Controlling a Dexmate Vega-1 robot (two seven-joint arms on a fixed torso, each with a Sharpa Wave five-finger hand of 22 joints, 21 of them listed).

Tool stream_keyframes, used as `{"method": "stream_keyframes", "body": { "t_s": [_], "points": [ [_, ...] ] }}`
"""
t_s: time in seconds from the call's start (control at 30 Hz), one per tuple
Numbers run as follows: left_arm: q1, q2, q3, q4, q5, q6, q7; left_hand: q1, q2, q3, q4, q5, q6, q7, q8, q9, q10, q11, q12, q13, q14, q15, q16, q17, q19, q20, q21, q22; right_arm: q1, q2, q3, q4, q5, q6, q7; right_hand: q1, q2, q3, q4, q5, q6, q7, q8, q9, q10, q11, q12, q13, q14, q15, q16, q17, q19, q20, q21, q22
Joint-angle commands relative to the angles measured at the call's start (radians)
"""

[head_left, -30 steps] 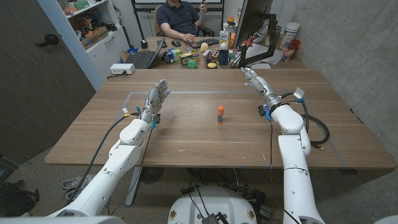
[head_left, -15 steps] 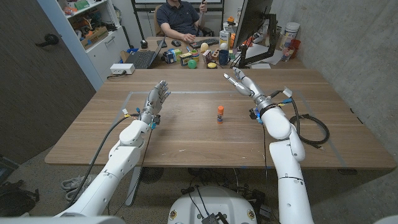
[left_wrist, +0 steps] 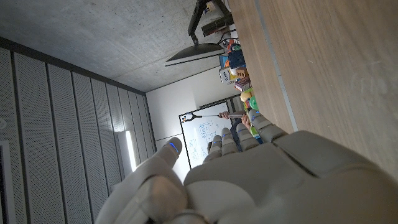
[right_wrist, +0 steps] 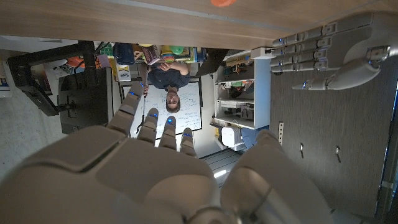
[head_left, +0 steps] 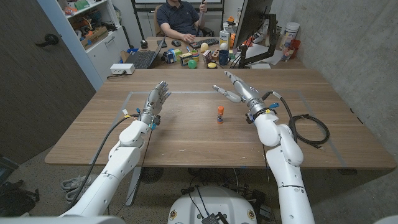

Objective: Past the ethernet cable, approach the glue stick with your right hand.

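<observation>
Approaching was the step in hand, judged from the layout. The right hand (head_left: 239, 93) hung over the table (head_left: 186, 140) with its fingers spread and extended, holding nothing; it sat just right of and slightly beyond the glue stick (head_left: 220, 114), near but not touching. Its fingers pointed left and toward the far side. The glue stick stood upright near the table's middle, orange cap up, apart from both hands. In the right wrist view an orange blur at the wood's edge (right_wrist: 222, 2) was probably that cap, too cropped to confirm.

The left hand (head_left: 157, 99) was raised over the left half of the table, fingers apart and extended level toward the far side, holding nothing, well apart from the glue stick. It also showed in the right wrist view (right_wrist: 323, 53), likewise with nothing in it.

No ethernet cable could be picked out with certainty. A black cable loop (head_left: 309, 130) lay on the right of the table beside the right forearm; whether it was the ethernet cable or rig wiring could not be told.

A person (head_left: 180, 15) sat at the cluttered desk beyond the far edge.

Judgement on the next move: the right hand needed to come nearer and lower beside the glue stick, fingers staying parted. Risk: the stick is slim and upright, and a sideways brush would likely topple it.
</observation>
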Motion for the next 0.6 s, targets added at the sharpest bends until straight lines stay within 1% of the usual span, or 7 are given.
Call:
{"method": "stream_keyframes", "body": {
  "t_s": [0.03, 0.1, 0.13, 0.2, 0.27, 0.37, 0.6],
  "points": [
    [0.013, -0.009, -0.015, -0.016, 0.012, 0.016, -0.004, -0.002, 0.043, 0.008, 0.001, 0.001, -0.004, -0.002, 0.006, 0.002, -0.010, -0.001, 0.006, 0.004, -0.007, 0.000, 0.003, 0.003, 0.008, -0.001, 0.004, 0.002, -0.006, -0.079, -0.085, -0.009, -0.194, -0.087, 0.012, 0.035, -0.006, -0.004, -0.021, 0.016, -0.021, -0.044, -0.008, 0.003, -0.044, -0.014, -0.012, 0.004, -0.037, 0.012, -0.008, 0.003, -0.034, 0.004, -0.033, 0.002],
    [0.016, -0.011, -0.017, -0.019, 0.014, 0.017, -0.004, -0.002, 0.043, 0.008, 0.001, 0.000, -0.005, -0.002, 0.006, 0.002, -0.012, -0.001, 0.005, 0.004, -0.008, 0.000, 0.003, 0.003, 0.007, -0.001, 0.004, 0.002, -0.001, -0.090, -0.100, -0.009, -0.214, -0.106, 0.045, 0.049, -0.006, -0.006, -0.028, 0.020, -0.042, -0.056, -0.014, 0.003, -0.078, -0.016, -0.019, 0.005, -0.063, 0.016, -0.012, 0.003, -0.052, 0.004, -0.049, 0.002],
    [0.018, -0.012, -0.019, -0.021, 0.015, 0.018, -0.003, -0.002, 0.043, 0.008, 0.001, 0.000, -0.005, -0.002, 0.006, 0.002, -0.012, -0.001, 0.005, 0.004, -0.009, 0.000, 0.003, 0.003, 0.007, -0.001, 0.003, 0.002, 0.001, -0.096, -0.108, -0.008, -0.223, -0.114, 0.055, 0.060, -0.005, -0.008, -0.033, 0.023, -0.053, -0.054, -0.016, 0.004, -0.102, -0.017, -0.022, 0.005, -0.076, 0.016, -0.012, 0.004, -0.064, 0.004, -0.061, 0.002],
    [0.020, -0.013, -0.021, -0.023, 0.018, 0.019, -0.003, -0.002, 0.043, 0.008, 0.000, 0.000, -0.004, -0.002, 0.006, 0.002, -0.011, -0.002, 0.006, 0.004, -0.008, -0.001, 0.003, 0.003, 0.008, -0.002, 0.004, 0.002, 0.003, -0.113, -0.121, -0.009, -0.240, -0.122, 0.067, 0.068, -0.003, -0.008, -0.036, 0.025, -0.063, -0.054, -0.017, 0.005, -0.114, -0.018, -0.022, 0.006, -0.088, 0.016, -0.014, 0.004, -0.071, 0.004, -0.068, 0.002],
    [0.023, -0.014, -0.024, -0.026, 0.020, 0.020, -0.003, -0.002, 0.043, 0.008, 0.000, 0.000, -0.005, -0.002, 0.006, 0.002, -0.010, -0.002, 0.006, 0.004, -0.008, 0.000, 0.003, 0.002, 0.007, -0.001, 0.003, 0.002, 0.004, -0.128, -0.133, -0.012, -0.254, -0.131, 0.079, 0.085, 0.003, -0.007, -0.043, 0.030, -0.067, -0.066, -0.014, 0.006, -0.133, -0.027, -0.021, 0.006, -0.098, 0.018, -0.012, 0.004, -0.082, 0.004, -0.080, 0.002],
    [0.024, -0.017, -0.027, -0.027, 0.023, 0.022, -0.003, -0.002, 0.043, 0.008, 0.000, 0.000, -0.005, -0.002, 0.006, 0.002, -0.010, -0.003, 0.006, 0.004, -0.008, -0.001, 0.003, 0.002, 0.007, -0.001, 0.003, 0.002, 0.006, -0.145, -0.146, -0.014, -0.269, -0.146, 0.097, 0.105, 0.007, -0.006, -0.052, 0.035, -0.076, -0.085, -0.013, 0.007, -0.150, -0.025, -0.019, 0.007, -0.119, 0.018, -0.014, 0.004, -0.094, 0.004, -0.093, 0.002],
    [0.018, -0.020, -0.027, -0.026, 0.032, 0.032, -0.009, -0.003, 0.042, 0.009, -0.001, 0.000, -0.004, -0.002, 0.006, 0.002, -0.009, -0.003, 0.006, 0.004, -0.008, -0.001, 0.002, 0.002, 0.007, -0.002, 0.003, 0.002, 0.005, -0.167, -0.164, -0.011, -0.283, -0.179, 0.119, 0.135, 0.005, -0.010, -0.068, 0.041, -0.101, -0.099, -0.015, 0.008, -0.192, -0.032, -0.020, 0.009, -0.144, 0.030, -0.013, 0.004, -0.107, 0.005, -0.113, 0.003]
  ]
}}
